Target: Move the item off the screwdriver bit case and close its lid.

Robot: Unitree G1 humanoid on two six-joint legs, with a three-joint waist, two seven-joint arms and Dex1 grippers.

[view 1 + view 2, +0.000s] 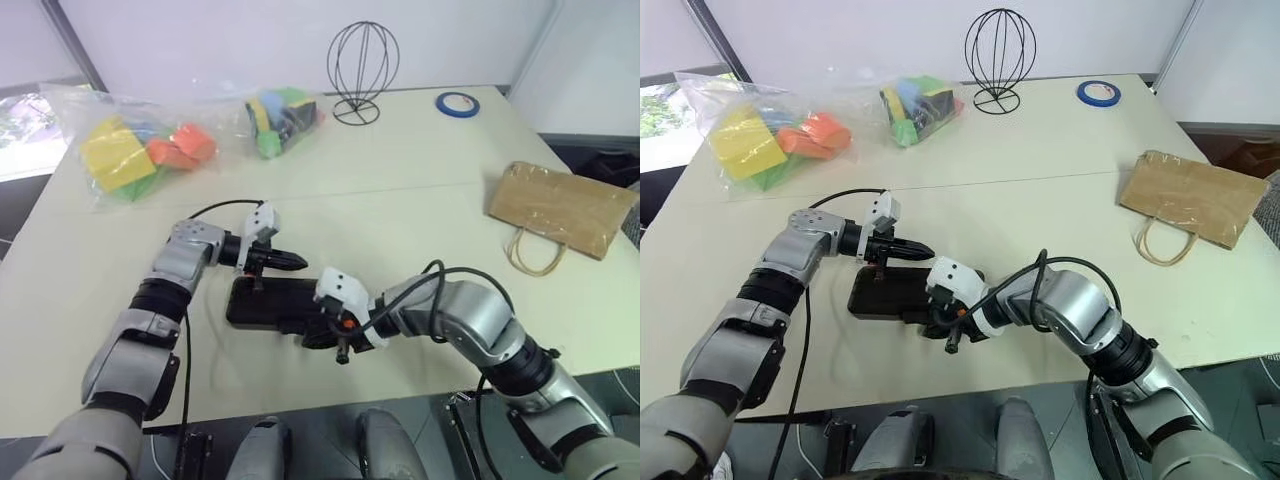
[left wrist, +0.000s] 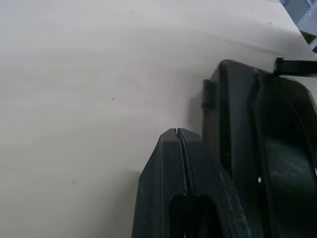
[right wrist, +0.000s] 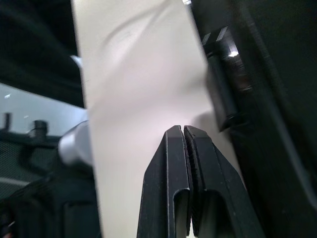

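The screwdriver bit case point(image 1: 268, 302) lies flat and dark in the middle of the table near its front. Its lid point(image 2: 292, 168) looks folded down over the base. The item, a brown paper bag point(image 1: 560, 208) with cord handles, rests on the table far to the right, apart from the case. My left gripper point(image 1: 300, 263) is shut and empty, its tip just over the case's far edge. My right gripper point(image 1: 310, 335) is also shut and empty, at the case's near right corner. In the right wrist view its closed fingertips point(image 3: 174, 136) hang beside the case's edge point(image 3: 233, 89).
Two clear bags of coloured blocks point(image 1: 135, 150) point(image 1: 282, 115) sit at the back left. A black wire head stand point(image 1: 362, 70) and a blue tape roll point(image 1: 457, 103) stand at the back. The table's front edge point(image 1: 300, 405) runs close in front of the case.
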